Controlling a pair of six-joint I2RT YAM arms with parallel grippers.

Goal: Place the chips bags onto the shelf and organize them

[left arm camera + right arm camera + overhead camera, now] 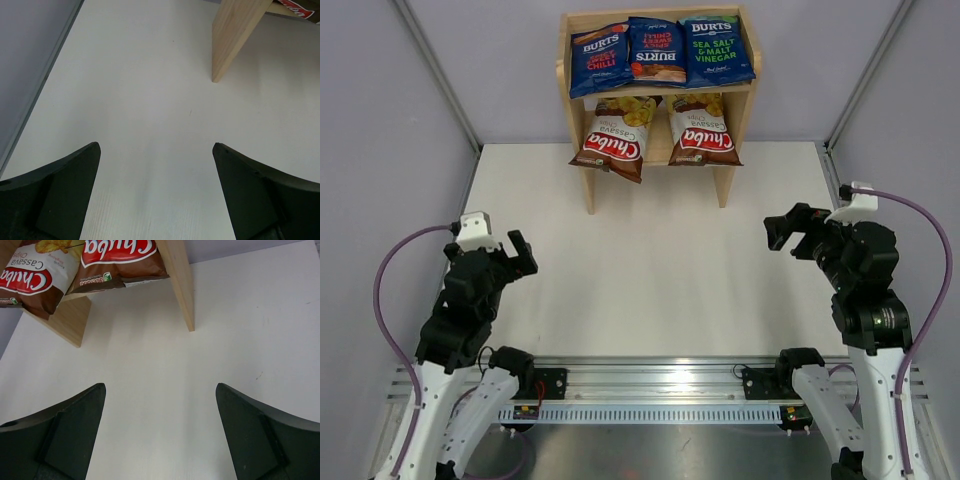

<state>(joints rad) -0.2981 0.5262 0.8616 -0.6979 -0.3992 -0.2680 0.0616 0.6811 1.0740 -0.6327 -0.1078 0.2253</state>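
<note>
The wooden shelf (573,100) stands at the table's far middle. Three dark blue BURTS bags lean on its top tier: a red-lettered one (600,58) left, another (657,52) in the middle, the green-lettered one (715,50) right. Two brown-white Chuba bags (616,135) (703,131) lean on the lower tier; both show in the right wrist view (32,277) (120,262). My left gripper (525,255) is open and empty near the left front. My right gripper (778,230) is open and empty at the right. The left wrist view shows a shelf leg (232,37).
Grey side walls (380,150) close in the white table (650,260) on both sides. A metal rail (660,385) with the arm bases runs along the near edge. Purple cables (385,290) loop beside each arm.
</note>
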